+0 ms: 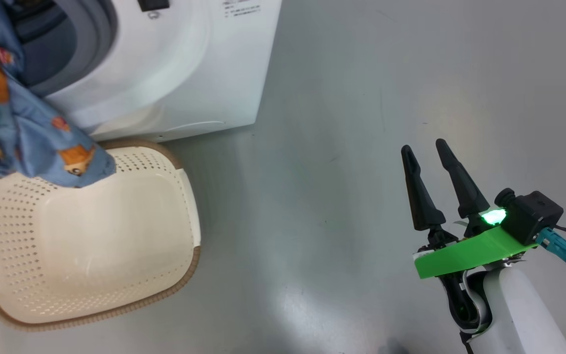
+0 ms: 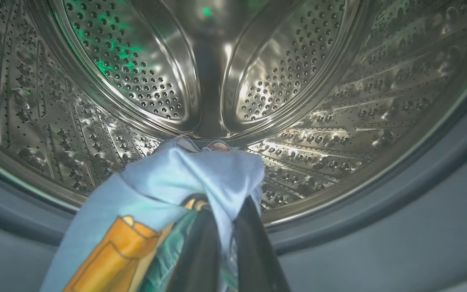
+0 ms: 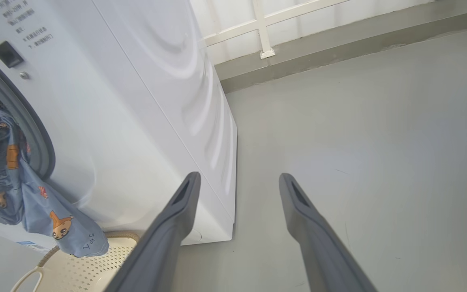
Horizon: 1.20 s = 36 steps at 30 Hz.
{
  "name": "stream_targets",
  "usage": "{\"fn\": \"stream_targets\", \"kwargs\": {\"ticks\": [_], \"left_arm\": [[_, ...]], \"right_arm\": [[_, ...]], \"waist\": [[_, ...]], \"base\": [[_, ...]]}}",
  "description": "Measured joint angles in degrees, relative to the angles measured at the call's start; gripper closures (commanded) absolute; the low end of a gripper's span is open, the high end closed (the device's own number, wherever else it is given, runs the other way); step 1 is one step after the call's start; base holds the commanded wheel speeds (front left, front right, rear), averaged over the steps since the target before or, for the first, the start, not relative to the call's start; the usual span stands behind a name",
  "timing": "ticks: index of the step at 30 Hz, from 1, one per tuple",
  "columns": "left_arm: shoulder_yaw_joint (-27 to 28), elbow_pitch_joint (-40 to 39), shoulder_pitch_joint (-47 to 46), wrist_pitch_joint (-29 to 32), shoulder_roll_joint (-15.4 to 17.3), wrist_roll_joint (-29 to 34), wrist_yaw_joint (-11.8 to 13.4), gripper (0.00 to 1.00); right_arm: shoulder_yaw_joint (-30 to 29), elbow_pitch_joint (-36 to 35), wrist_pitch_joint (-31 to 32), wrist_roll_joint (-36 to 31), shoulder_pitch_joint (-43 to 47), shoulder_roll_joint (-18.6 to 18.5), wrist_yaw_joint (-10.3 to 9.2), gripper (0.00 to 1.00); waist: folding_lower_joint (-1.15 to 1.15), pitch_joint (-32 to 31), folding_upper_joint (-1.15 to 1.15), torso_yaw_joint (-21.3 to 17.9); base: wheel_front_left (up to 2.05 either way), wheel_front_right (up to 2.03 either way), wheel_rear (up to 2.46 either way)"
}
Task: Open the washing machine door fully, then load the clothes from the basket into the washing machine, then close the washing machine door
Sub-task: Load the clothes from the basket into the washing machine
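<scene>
At the mouth of the washing machine [image 1: 180, 73], the left gripper [image 2: 225, 205] is clamped tight on the blue clothes [image 2: 168, 182]. Its fingers aim straight into the steel drum [image 2: 144, 73], which lies directly ahead, just past the grey gasket [image 2: 379, 227]. The cloth's length trails back and down from the grip, and its loose end hangs over the machine's front towards the near rim of the basket [image 1: 13, 231]. The push needed is probably forward along the fingers, deep enough to carry that tail inside. The right gripper [image 1: 424, 147], spread wide and holding nothing, hangs well apart over the floor [image 1: 361, 98].
</scene>
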Motion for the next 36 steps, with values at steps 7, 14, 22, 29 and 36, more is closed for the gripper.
{"fn": "stream_targets", "kwargs": {"ticks": [7, 14, 22, 29, 36], "left_arm": [[-1.8, 4.3, -11.1, 0.0, 1.9, 1.7, 0.0, 1.00], [7.4, -1.7, -14.8, 0.0, 1.1, 11.3, 0.0, 1.00], [10.9, -3.1, -12.9, -0.1, -2.0, 15.5, 0.0, 1.00], [5.4, 6.8, -11.8, -0.1, -1.8, 14.4, 0.0, 0.75], [-2.9, 17.0, -13.1, -0.1, -0.9, 9.8, 0.0, 0.00]], "right_arm": [[0.3, -0.1, 0.0, 0.4, 0.0, 0.2, 0.00, 0.00], [0.9, -0.5, 0.0, 0.4, -0.1, 0.3, 0.00, 0.00], [1.3, -0.4, 0.0, 0.4, -0.2, 0.5, 0.00, 0.00], [1.5, -0.4, 0.0, 0.4, -0.2, 0.5, 0.00, 0.00], [1.5, -0.1, 0.0, 0.4, -0.1, 0.5, 0.00, 0.00]], "waist": [[0.00, 1.0, 0.00, -1.3], [0.00, 2.4, 0.00, -2.0], [0.00, 2.9, 0.00, -2.5], [0.00, 2.7, 0.00, -2.5], [0.00, 1.9, 0.00, -2.1]], "base": [[0.00, 0.00, 0.00], [0.00, 0.00, 0.00], [0.00, 0.00, 0.00], [0.00, 0.00, 0.00], [0.00, 0.00, 0.00]]}}
